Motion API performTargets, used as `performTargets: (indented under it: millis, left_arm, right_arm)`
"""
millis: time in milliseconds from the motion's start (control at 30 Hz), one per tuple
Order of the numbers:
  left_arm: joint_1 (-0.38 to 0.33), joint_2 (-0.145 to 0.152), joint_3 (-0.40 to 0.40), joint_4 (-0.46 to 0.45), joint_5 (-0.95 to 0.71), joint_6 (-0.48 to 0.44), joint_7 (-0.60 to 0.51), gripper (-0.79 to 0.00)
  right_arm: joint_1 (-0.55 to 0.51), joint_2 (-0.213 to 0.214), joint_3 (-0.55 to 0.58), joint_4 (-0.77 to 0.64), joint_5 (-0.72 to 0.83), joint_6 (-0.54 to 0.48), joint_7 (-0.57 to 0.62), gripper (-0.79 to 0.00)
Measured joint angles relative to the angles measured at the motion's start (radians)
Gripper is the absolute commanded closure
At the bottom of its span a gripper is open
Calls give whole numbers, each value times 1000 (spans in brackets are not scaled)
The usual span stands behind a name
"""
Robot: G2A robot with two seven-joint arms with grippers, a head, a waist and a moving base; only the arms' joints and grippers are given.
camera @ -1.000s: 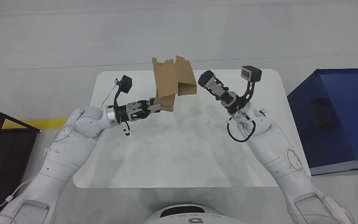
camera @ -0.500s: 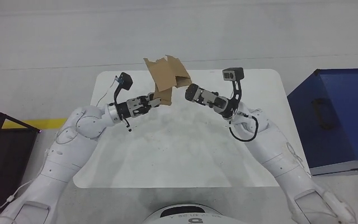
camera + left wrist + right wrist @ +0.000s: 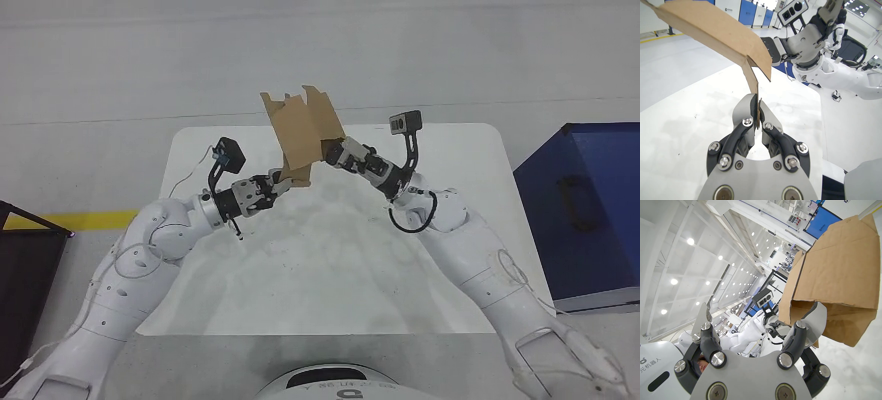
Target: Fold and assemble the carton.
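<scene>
A brown cardboard carton point(image 3: 300, 135), partly unfolded, hangs in the air over the table's far edge. My left gripper point(image 3: 283, 183) is shut on the carton's lower flap; in the left wrist view the pads point(image 3: 757, 108) pinch the flap's edge below the carton point(image 3: 715, 36). My right gripper point(image 3: 333, 152) is open at the carton's right side. In the right wrist view one finger point(image 3: 816, 317) sits at the open end of the carton point(image 3: 838, 275), touching the cardboard, and the other finger point(image 3: 704, 315) stands free.
The white table point(image 3: 330, 280) lies bare below both arms. A blue bin point(image 3: 590, 210) stands on the floor to the right. A dark object point(image 3: 20, 260) sits at the left edge beside a yellow floor line.
My right gripper has moved left, up to the carton's side, with one finger now at its open end. The carton has shifted slightly left and up in the left gripper.
</scene>
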Motion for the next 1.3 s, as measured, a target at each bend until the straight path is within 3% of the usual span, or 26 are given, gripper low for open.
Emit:
performTargets:
  millis: [167, 367, 567, 1300]
  left_arm:
    - [12, -2, -6, -17, 22, 5, 9, 0]
    - [21, -7, 3, -39, 66, 29, 15, 0]
    - [19, -13, 8, -37, 86, 40, 20, 0]
    - [29, -32, 24, -52, 216, 89, 79, 0]
  right_arm:
    - [6, -7, -8, 6, -8, 28, 3, -782]
    - [22, -21, -33, 19, -12, 48, 6, -683]
    - [32, -32, -45, 32, 29, 24, 40, -403]
    - [56, -70, -61, 83, -121, 50, -109, -416]
